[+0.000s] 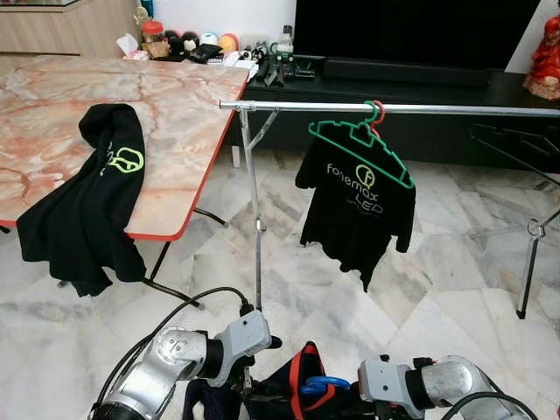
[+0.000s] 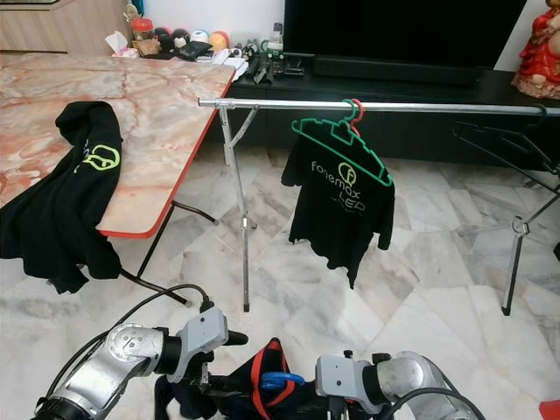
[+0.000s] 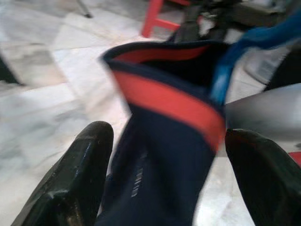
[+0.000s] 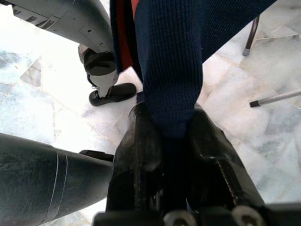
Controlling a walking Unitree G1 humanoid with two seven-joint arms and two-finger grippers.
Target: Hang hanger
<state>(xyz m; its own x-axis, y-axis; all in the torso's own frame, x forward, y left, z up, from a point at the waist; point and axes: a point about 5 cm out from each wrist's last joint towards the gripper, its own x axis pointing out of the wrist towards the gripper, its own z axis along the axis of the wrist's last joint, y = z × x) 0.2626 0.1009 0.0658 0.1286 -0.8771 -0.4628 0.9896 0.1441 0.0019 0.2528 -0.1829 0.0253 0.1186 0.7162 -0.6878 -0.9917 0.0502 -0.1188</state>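
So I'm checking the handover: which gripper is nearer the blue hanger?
Right. The right gripper is clamped on the navy garment just beside the blue hanger; the left gripper sits farther left, open around the fabric.

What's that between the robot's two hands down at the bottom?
A navy garment with red trim on a blue hanger, seen in both eye views, between the left end effector and right end effector.

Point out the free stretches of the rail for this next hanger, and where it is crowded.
The rail is bare between its left post and the green hanger, and again right of it up to the black hangers. Crowded spot: green hanger over the hung black T-shirt.
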